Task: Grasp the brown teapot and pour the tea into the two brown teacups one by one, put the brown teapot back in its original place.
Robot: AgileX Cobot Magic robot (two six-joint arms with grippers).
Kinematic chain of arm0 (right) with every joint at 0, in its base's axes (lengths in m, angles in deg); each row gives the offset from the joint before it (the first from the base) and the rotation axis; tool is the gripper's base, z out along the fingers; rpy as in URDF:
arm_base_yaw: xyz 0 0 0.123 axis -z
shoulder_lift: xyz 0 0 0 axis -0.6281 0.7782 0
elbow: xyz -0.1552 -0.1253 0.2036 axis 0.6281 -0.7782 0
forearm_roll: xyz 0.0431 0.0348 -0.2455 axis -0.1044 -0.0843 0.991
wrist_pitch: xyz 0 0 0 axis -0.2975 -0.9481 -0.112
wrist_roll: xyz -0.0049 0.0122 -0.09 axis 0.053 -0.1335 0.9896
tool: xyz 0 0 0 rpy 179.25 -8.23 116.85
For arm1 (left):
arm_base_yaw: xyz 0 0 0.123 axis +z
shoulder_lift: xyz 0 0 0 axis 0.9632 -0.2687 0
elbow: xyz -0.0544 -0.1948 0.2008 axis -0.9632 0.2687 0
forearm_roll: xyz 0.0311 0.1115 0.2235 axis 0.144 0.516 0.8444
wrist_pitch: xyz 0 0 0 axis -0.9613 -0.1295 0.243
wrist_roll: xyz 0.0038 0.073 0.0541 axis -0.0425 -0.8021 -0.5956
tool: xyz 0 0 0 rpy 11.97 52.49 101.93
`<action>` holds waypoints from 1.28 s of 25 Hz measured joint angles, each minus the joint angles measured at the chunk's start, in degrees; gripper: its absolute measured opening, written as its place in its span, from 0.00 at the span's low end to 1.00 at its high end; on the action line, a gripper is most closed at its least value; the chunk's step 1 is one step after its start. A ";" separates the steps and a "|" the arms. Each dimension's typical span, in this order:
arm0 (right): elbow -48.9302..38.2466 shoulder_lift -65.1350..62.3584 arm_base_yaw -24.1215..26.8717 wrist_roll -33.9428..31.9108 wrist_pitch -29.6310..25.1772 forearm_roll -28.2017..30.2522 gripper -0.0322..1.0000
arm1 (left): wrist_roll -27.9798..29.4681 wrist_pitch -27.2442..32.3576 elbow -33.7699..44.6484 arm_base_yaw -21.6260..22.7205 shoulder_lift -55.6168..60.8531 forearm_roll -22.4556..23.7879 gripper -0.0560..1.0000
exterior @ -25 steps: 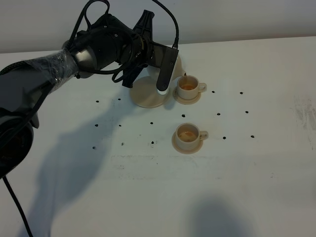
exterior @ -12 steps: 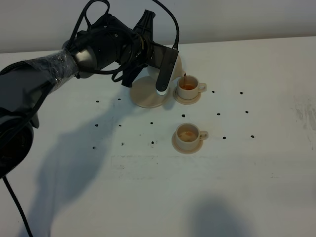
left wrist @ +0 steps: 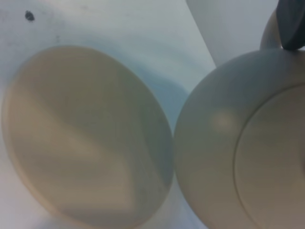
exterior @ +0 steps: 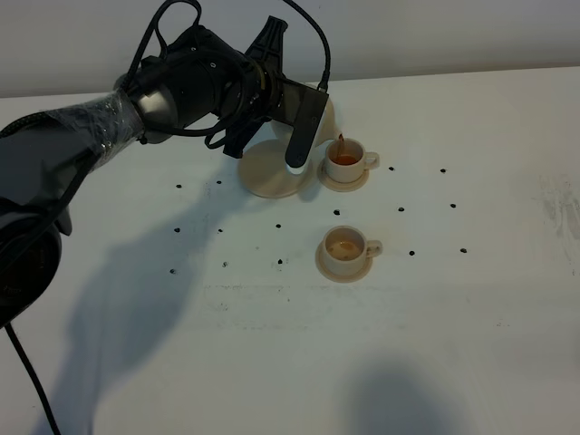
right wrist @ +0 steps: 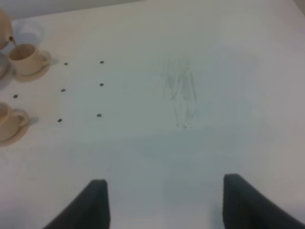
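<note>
left tool (exterior: 306, 129) clamped shut on the brown teapot (left wrist: 224, 133), pot held up and tipped, spout right over the far teacup (exterior: 346, 158), a thin stream of tea running in. the wide saucer (exterior: 270, 170) lies just left of that cup, below the raised pot. near teacup (exterior: 344, 245) sits on its small saucer with tea inside. right tool (right wrist: 164, 205) hangs with jaws wide apart over the white surface (exterior: 471, 299), well away from the cups.
</note>
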 joint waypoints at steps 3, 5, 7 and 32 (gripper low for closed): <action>0.00 0.00 0.00 0.00 0.00 0.00 0.52 | -0.17 -0.06 0.00 0.00 0.00 0.00 0.14; 0.00 0.00 0.00 0.00 0.00 0.00 0.52 | -0.30 -0.20 0.00 0.00 0.00 0.00 0.14; 0.00 0.00 0.00 0.00 0.00 0.00 0.52 | -0.42 -0.20 0.00 0.00 0.00 0.00 0.14; 0.00 0.00 0.00 0.00 0.00 0.00 0.52 | -1.90 -2.14 0.00 0.00 0.00 0.00 0.14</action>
